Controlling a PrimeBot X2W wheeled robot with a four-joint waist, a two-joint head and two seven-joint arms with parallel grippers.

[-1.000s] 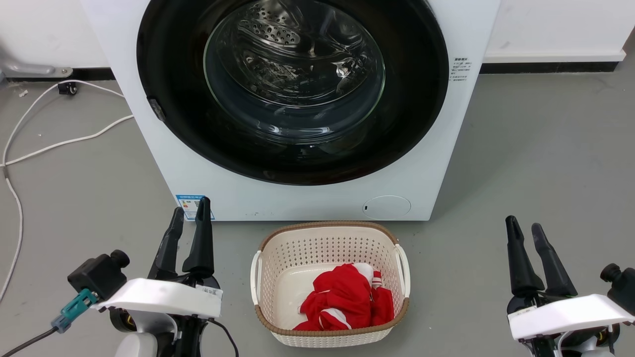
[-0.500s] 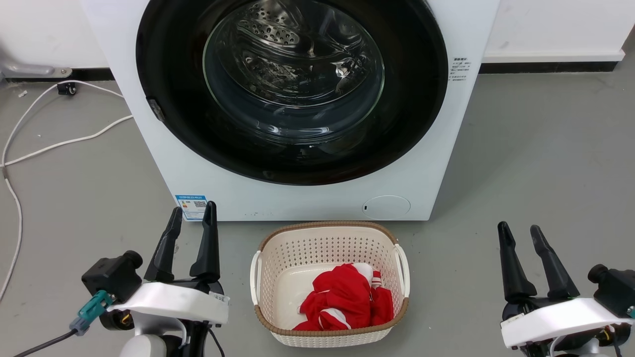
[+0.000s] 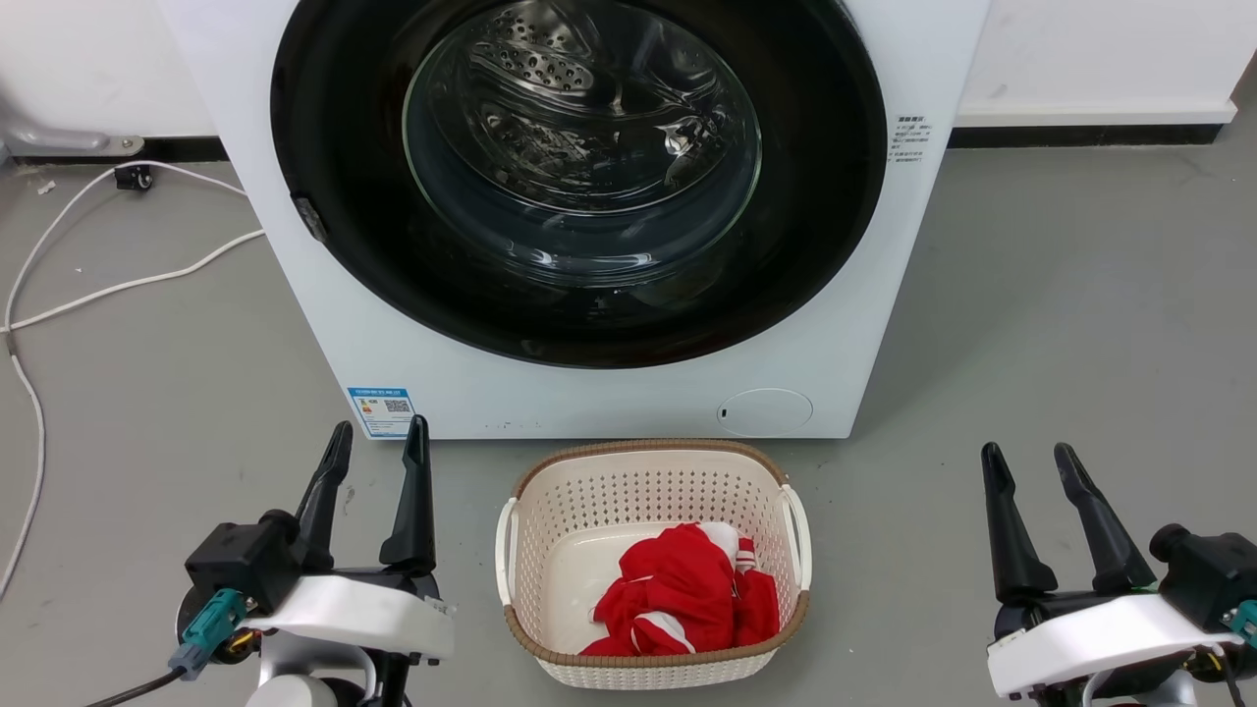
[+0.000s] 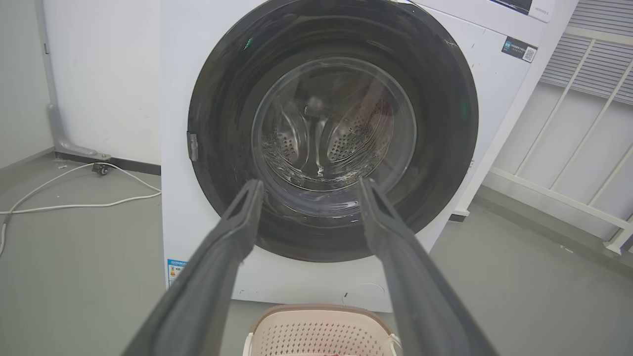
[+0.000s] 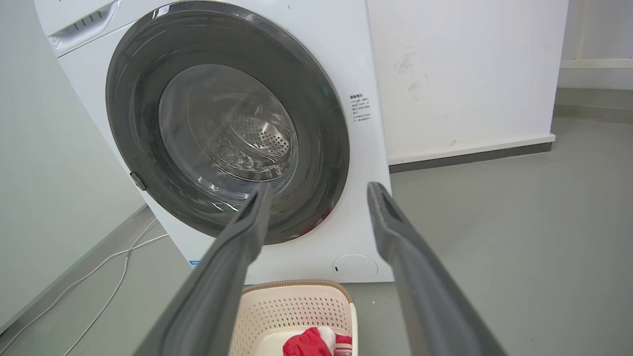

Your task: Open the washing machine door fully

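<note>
- Evidently, the washing machine door point(image 3: 579, 177) is shut, seated flush in the front of the washing machine point(image 3: 609, 398), so the opening is judged not yet begun.
- Both claws are held low over the floor point(image 3: 1061, 295), one to each side of the laundry basket point(image 3: 535, 476) and well apart from the door.
- The left claw point(image 3: 381, 424) and the right claw point(image 3: 1027, 448) are each seen with fingers spread and nothing between them, presumably readied for a reach.
- A small grey tab point(image 3: 309, 218) is set on the door's left rim. It is judged the likely pull point, and the left claw is placed on that side.
- The basket, with a red garment point(image 3: 687, 589) in it, is stood just before the machine, below the door's lower edge.
- In the head view the basket is given whole, while the machine's top is cut off.
- By the left wrist view the machine's upper right corner with a dark label point(image 4: 519, 48) and a white railing point(image 4: 583, 148) are added.
- By the right wrist view a drawer recess point(image 5: 86, 22) at the machine's upper left is supplied.
</note>
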